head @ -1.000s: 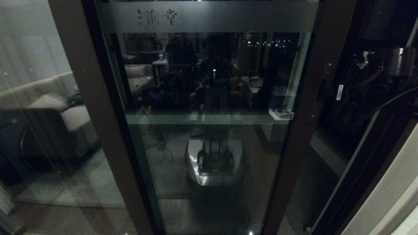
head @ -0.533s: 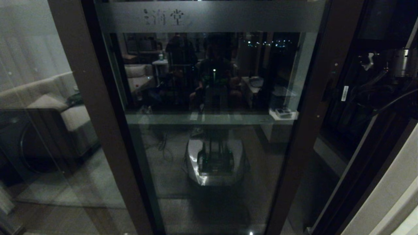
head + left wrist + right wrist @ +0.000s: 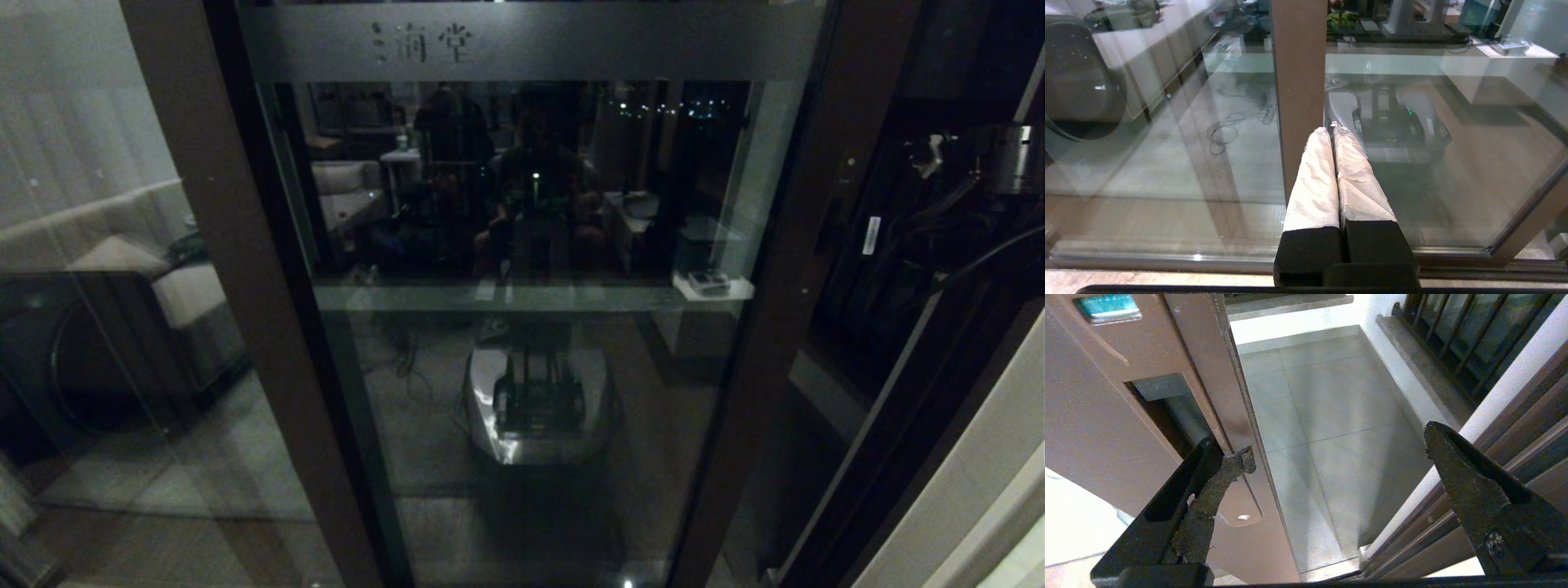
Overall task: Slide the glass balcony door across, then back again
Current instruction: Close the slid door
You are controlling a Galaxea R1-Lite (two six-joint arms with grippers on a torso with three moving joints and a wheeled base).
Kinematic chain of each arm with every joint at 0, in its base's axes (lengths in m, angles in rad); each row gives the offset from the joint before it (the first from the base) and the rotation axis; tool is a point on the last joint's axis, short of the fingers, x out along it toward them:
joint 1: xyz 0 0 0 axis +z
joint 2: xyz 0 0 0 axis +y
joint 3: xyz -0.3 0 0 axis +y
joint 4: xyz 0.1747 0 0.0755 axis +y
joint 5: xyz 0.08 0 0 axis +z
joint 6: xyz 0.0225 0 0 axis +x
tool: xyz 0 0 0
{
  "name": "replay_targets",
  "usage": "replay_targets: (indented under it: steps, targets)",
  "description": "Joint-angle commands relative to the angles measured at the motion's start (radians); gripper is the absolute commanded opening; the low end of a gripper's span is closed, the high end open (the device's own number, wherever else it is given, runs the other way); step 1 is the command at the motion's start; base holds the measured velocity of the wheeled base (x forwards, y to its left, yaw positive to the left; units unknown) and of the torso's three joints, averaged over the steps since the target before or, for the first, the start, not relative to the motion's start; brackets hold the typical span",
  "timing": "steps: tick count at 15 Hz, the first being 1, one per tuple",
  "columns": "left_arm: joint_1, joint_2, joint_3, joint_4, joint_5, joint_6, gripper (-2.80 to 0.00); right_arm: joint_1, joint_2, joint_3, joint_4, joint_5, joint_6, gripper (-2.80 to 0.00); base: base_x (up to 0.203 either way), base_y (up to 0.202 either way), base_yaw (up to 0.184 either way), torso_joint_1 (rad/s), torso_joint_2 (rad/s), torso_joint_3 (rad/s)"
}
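Brown metal frames the glass balcony door [image 3: 522, 269], which fills the middle of the head view; its frosted top band carries Chinese characters [image 3: 420, 42]. On the right stile sits a recessed slot handle [image 3: 1167, 408]. The right gripper [image 3: 1337, 451] is spread wide, one finger [image 3: 1220, 477] hooked into the slot just beside the stile edge. Between this edge and the door jamb [image 3: 1515, 437], tiled floor [image 3: 1331, 416] shows in an open gap. The left gripper [image 3: 1333, 130] is pressed together, near the left stile [image 3: 1298, 81].

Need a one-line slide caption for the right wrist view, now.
Open right gripper, one finger at the glass balcony door stile's recessed handle, tiled balcony floor beyond.
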Motion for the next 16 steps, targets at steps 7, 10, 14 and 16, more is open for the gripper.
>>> replay_targets:
  steps: [7, 10, 14, 16]
  targets:
    - [0.0, 0.0, 0.0, 0.0, 0.0, 0.0, -2.8, -0.044, -0.025, 0.035, -0.037, 0.02, -0.019, 0.0, 0.0, 0.0, 0.0, 0.0, 0.0, 0.0]
    - [0.0, 0.0, 0.0, 0.0, 0.0, 0.0, -2.8, -0.036, -0.077, 0.079, -0.067, 0.033, -0.022, 0.0, 0.0, 0.0, 0.0, 0.0, 0.0, 0.0]
    - [0.0, 0.0, 0.0, 0.0, 0.0, 0.0, -2.8, -0.041, -0.091, 0.086, -0.068, 0.033, -0.02, 0.0, 0.0, 0.0, 0.0, 0.0, 0.0, 0.0]
    - [0.0, 0.0, 0.0, 0.0, 0.002, 0.0, -2.8, -0.045, -0.092, 0.086, -0.069, 0.032, -0.021, 0.0, 0.0, 0.0, 0.0, 0.0, 0.0, 0.0]
